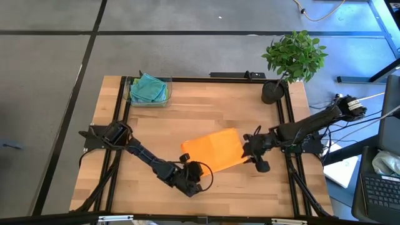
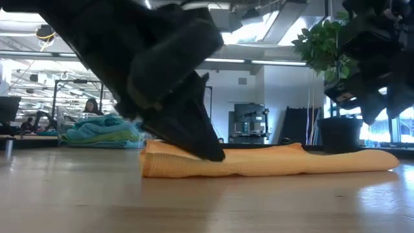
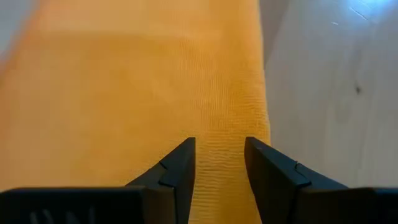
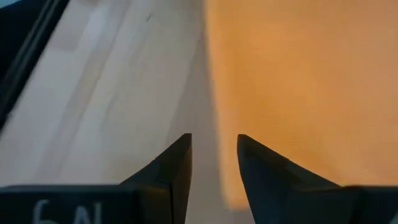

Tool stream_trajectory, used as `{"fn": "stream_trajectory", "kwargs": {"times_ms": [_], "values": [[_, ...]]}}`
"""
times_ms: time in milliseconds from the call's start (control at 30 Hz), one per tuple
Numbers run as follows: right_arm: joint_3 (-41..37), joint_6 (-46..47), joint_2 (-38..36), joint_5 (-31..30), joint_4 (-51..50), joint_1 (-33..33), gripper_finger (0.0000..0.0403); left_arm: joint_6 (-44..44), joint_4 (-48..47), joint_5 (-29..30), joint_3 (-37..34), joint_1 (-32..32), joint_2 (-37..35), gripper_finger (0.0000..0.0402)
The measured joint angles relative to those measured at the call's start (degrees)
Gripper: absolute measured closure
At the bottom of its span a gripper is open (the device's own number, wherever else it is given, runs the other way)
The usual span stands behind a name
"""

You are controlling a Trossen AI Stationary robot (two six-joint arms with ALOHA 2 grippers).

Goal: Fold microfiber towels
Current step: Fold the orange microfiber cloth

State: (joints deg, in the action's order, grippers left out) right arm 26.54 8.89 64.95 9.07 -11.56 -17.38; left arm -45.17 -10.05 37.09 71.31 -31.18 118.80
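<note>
A folded orange microfiber towel (image 1: 214, 150) lies flat on the wooden table, right of middle; the low view shows it as a low stack of layers (image 2: 272, 162). My left gripper (image 1: 195, 170) stands at its near left corner, slanting down, fingers a little apart over the cloth (image 3: 219, 149). My right gripper (image 1: 251, 155) hangs above the table at the towel's right edge, fingers a little apart, the right one over orange cloth. Folded teal and light blue towels (image 1: 149, 89) sit stacked at the far left. My left gripper has its fingertips (image 2: 212, 153) down at the towel's top layer near the near left corner (image 3: 221, 174), slanting in from the near left. Orange cloth shows in the gap between the fingers. Whether they touch or pinch it, I cannot tell.
The folded stack sits in a clear container (image 1: 164, 94) at the far left corner. A potted plant (image 1: 294, 59) stands at the far right corner. Black rails (image 1: 119, 125) run along the table's sides. Bare wood lies left of the towel and toward the far edge.
</note>
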Motion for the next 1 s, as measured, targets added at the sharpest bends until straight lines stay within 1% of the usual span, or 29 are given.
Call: {"fn": "stream_trajectory", "kwargs": {"times_ms": [67,133,167,267,333,400,500,567,733,867,1000], "values": [[-0.92,-1.72,-0.02,-4.78,4.06,-0.62,0.0273,5.72,-0.23,3.02,0.0,-0.64,-0.62,0.0271],[-1.32,-3.73,-0.11,-9.22,7.81,-0.79,0.0273,11.65,-1.53,7.64,0.0,-1.29,-1.36,0.0271],[-1.48,-4.72,-0.11,-10.4,10.14,-0.77,0.0273,14.42,-1.73,10.38,0.0,-1.6,-1.52,0.0271],[-1.52,-5.74,-0.11,-11.28,14.47,-0.38,0.0273,19.98,-3.16,17.9,0.0,-1.98,-1.83,0.0271],[-1.55,-3.95,-0.1,-11.42,13.88,0.0,0.0273,19.67,-4.68,19.25,0.0,-1.26,-1.87,0.0271],[-1.55,-1.72,0.54,-11.65,13.02,0.09,0.0273,17.46,-6.55,15.56,0.0,0.38,-1.9,0.0271],[-1.59,-1.72,2.56,-10.92,10.87,0.08,0.0273,16.4,-8.04,5.98,0.0,3.67,-1.89,0.0271],[-1.59,-1.9,4.35,-10.5,9.6,0.06,0.0273,16.18,-8.52,1.86,0.0,5.73,-1.89,0.0273],[-1.63,-3.45,8.79,-11.68,9.12,0.08,0.0273,15.49,-6.47,-0.67,0.0,8.49,-1.87,0.0277],[-1.63,-3.21,11.37,-15.53,9.54,0.08,0.0273,12.83,-9.05,-1.24,0.0,9.08,-1.76,0.0278],[-1.63,-3.49,13.08,-21.03,9.85,1.25,0.0273,6.87,-10.38,-4.38,0.0,9.04,-1.76,0.0278]]}}
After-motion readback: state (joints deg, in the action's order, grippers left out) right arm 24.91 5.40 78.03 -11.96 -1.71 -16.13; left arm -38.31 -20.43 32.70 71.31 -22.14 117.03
